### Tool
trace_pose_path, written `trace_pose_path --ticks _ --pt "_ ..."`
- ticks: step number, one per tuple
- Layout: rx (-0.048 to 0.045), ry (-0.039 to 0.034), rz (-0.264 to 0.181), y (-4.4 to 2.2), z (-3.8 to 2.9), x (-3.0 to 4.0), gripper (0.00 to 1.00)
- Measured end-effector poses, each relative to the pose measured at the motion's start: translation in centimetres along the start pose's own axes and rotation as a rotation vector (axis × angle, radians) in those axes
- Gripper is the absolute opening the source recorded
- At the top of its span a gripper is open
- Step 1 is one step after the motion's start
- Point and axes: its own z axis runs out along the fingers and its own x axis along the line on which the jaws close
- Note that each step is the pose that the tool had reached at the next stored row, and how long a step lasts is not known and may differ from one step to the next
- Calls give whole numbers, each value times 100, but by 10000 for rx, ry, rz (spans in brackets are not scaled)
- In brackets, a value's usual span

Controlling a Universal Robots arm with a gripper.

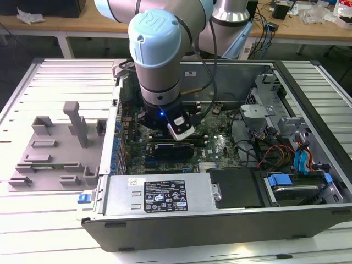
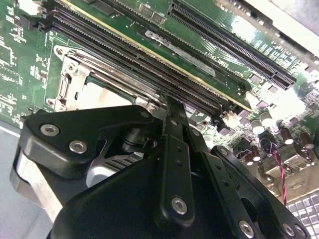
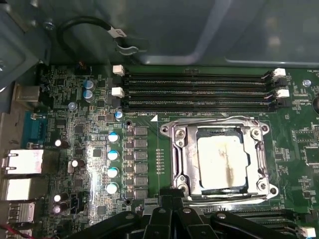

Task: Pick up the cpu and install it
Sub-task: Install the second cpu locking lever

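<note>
The cpu (image 3: 222, 163), a silver-topped square with smeared paste marks, lies flat inside the metal socket frame (image 3: 178, 149) on the green motherboard. In the second wrist view the cpu (image 2: 97, 94) shows as a pale patch inside the same frame. My gripper (image 3: 172, 198) hangs just beside the socket's edge with its black fingers pressed together and nothing between them. Its tip (image 2: 167, 99) points at the corner of the socket. In the exterior view the arm's wrist (image 1: 157, 55) reaches down into the open computer case.
Black memory slots (image 3: 199, 89) run along one side of the socket. A row of capacitors (image 3: 113, 162) stands on an adjacent side. The case holds a power supply (image 1: 159, 195), a drive cage (image 1: 297, 187) and loose cables (image 1: 269, 151). A grey fixture (image 1: 60, 148) sits at the exterior view's left.
</note>
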Motion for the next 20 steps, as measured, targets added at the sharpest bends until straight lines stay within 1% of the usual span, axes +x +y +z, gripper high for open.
trace_pose_path --ticks 3,6,10,11,12,13,14,15,16,18,19,20 --pt "-2 -2 1 28 10 5 11" --pt "-1 0 0 31 23 14 11" --pt "-1 -1 1 32 22 16 11" --pt "-8 -6 0 40 -4 13 11" --pt "2 -2 0 59 -78 7 11" --pt "60 -2 -5 95 -183 -5 11" --pt "267 -3 -22 137 -206 -14 11" --pt "576 -8 -48 182 -196 -33 11" --pt "663 -9 -57 204 -188 -61 11" --pt "698 -8 -60 219 -179 -130 11" --pt "704 -7 -57 227 -171 -215 11" --pt "705 -6 -61 241 -162 -278 11"
